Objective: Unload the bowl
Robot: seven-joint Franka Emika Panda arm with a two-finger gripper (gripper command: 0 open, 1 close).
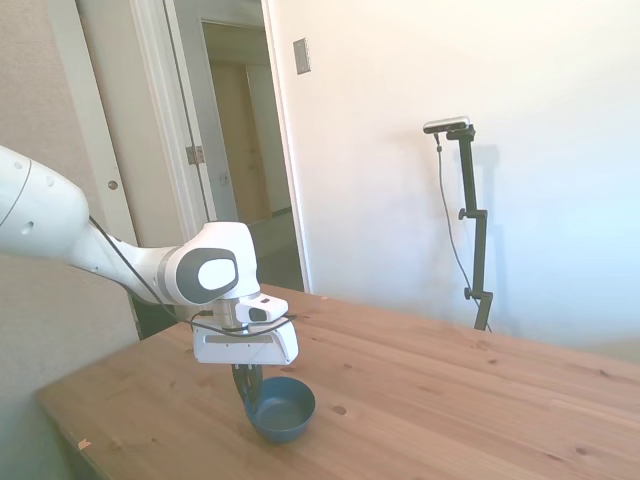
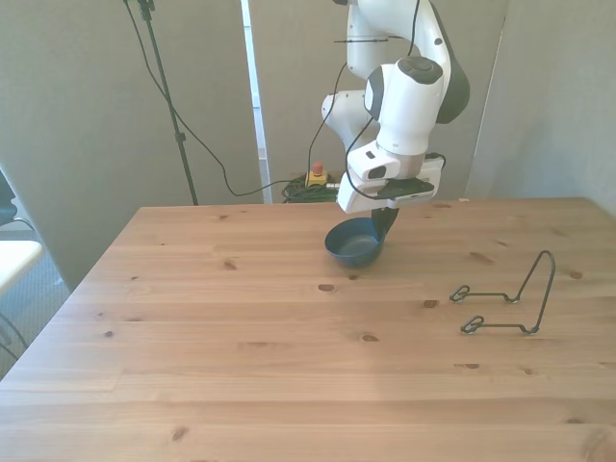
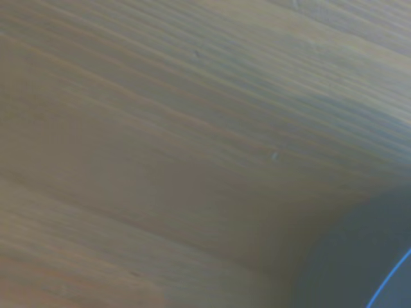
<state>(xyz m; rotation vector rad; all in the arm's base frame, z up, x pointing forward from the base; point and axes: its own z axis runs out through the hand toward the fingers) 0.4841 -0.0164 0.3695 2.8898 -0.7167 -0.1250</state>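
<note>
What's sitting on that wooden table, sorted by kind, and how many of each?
Dark blue bowl: 1, at the gripper
Thin dark wire rack: 1
Total: 2

Light pine-plank tabletop (image 2: 241, 327), knots scattered across boards. Thin dark bent-wire rack (image 2: 508, 294) sits on tabletop toward front view's right, one loop upright, two small feet flat. Small red-and-yellow box (image 2: 316, 177) on raised surface behind tabletop, among cables. Open doorway (image 1: 245, 130), grey wall plate (image 1: 302, 55) beside it.
</note>
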